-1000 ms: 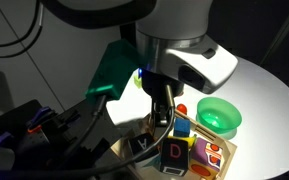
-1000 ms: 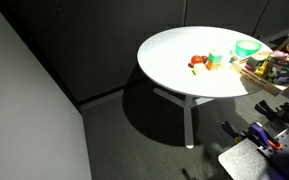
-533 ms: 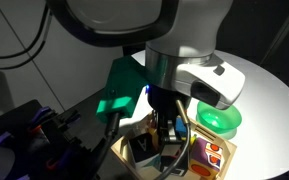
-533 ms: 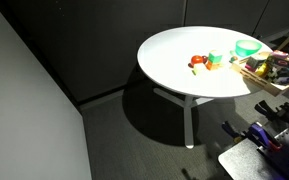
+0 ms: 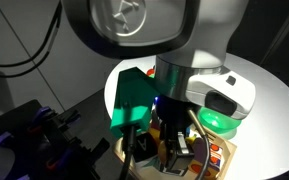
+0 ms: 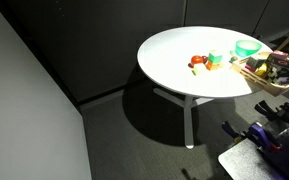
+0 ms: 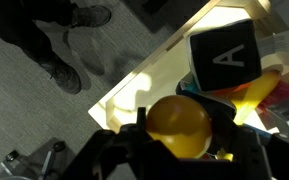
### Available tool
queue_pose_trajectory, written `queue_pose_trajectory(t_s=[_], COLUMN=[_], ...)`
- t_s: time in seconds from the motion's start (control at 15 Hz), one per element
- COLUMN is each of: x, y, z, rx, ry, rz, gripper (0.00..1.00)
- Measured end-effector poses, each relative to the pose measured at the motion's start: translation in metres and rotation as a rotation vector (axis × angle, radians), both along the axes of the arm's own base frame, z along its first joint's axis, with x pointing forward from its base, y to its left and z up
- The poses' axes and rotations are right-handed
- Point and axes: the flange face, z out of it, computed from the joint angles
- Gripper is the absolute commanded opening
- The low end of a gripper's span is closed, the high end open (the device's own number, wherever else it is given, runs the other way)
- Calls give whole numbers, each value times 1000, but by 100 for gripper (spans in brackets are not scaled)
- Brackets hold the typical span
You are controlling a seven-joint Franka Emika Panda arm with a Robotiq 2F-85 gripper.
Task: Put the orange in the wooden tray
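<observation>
In the wrist view the jaws are clenched on the orange [image 7: 177, 122], one finger at each side of it; the gripper [image 7: 180, 140] hangs over the wooden tray [image 7: 149, 72], close to a black block [image 7: 224, 55] marked A and something yellow [image 7: 256, 95]; whether the orange touches the tray floor I cannot tell. In an exterior view the green bowl [image 5: 220, 120] sits just beside the tray on the round white desk [image 5: 269, 90]; the arm hides most of the tray there.
</observation>
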Motion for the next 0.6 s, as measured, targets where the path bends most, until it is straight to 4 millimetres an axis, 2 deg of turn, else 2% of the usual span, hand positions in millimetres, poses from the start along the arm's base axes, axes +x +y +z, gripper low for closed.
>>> queue_pose_trajectory(t_s=[0.6], x=[4], y=[-9], z=[-21], rx=[-31], ry=[58], rz=[47], gripper=[42])
